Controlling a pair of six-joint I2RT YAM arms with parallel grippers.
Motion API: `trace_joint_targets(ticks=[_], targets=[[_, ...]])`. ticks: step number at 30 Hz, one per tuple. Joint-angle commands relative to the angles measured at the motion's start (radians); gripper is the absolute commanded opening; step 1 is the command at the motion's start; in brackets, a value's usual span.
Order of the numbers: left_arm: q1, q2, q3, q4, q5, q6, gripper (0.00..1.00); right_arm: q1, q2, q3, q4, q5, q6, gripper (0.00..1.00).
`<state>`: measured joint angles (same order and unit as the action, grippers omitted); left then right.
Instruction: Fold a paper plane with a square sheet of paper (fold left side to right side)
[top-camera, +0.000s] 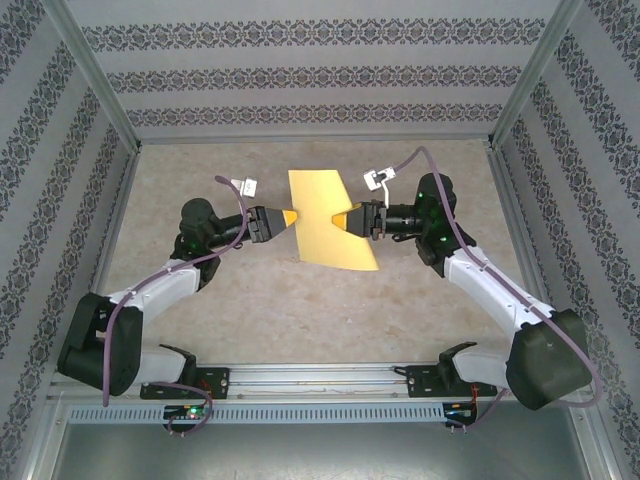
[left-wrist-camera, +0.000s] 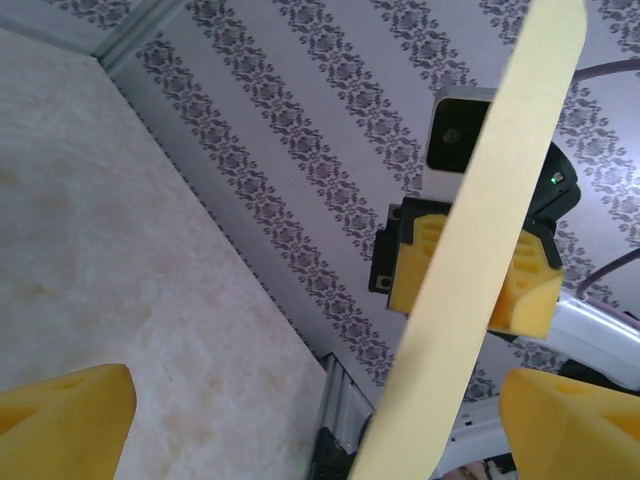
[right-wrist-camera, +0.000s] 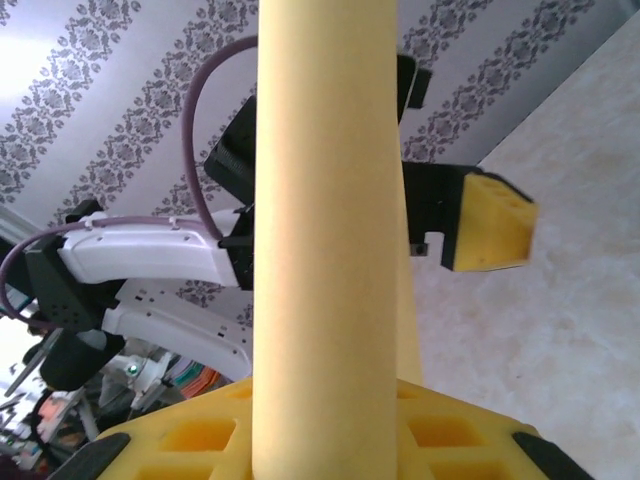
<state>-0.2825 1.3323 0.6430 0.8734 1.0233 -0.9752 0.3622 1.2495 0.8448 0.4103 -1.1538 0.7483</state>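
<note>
Beige table (top-camera: 250, 300), patterned walls (top-camera: 300, 80); right end effector (top-camera: 341, 220) grips paper (top-camera: 320, 242), left end effector (top-camera: 290, 218) wide.

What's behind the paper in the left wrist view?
The right gripper: its yellow pads show on both sides of the paper, wrist camera above. Where the pads meet is covered.
</note>
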Motion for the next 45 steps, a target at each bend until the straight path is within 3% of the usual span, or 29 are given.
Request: trace_joint_targets(ticks=[1, 4, 9, 11, 19, 25, 30, 37, 45], targets=[[-0.033, 0.011, 0.048, 0.141, 0.059, -0.042, 0.91, 0.021, 0.030, 0.041, 0.061, 0.005, 0.017, 0.27], [-0.053, 0.027, 0.066, 0.127, 0.069, -0.031, 0.77, 0.032, 0.052, 0.048, 0.062, 0.027, 0.016, 0.28], [-0.053, 0.031, 0.068, 0.058, 0.046, 0.009, 0.29, 0.015, 0.064, 0.028, 0.061, 0.077, 0.013, 0.28], [-0.053, 0.027, 0.066, 0.015, 0.030, 0.035, 0.15, 0.003, 0.059, 0.016, 0.056, 0.096, 0.010, 0.29], [-0.051, 0.031, 0.074, -0.169, -0.016, 0.107, 0.04, -0.056, 0.024, -0.043, -0.024, 0.184, -0.034, 0.43], [-0.053, 0.092, 0.109, -0.469, -0.083, 0.221, 0.00, -0.071, -0.024, -0.049, -0.332, 0.428, -0.219, 0.57], [-0.052, 0.200, 0.141, -0.660, -0.118, 0.311, 0.00, -0.083, -0.017, -0.087, -0.394, 0.494, -0.232, 0.59], [-0.053, 0.351, 0.187, -0.832, -0.198, 0.394, 0.00, -0.022, 0.056, -0.122, -0.407, 0.560, -0.205, 0.47], [-0.052, 0.427, 0.237, -0.952, -0.287, 0.448, 0.00, 0.050, 0.270, -0.098, -0.391, 0.627, -0.121, 0.21]])
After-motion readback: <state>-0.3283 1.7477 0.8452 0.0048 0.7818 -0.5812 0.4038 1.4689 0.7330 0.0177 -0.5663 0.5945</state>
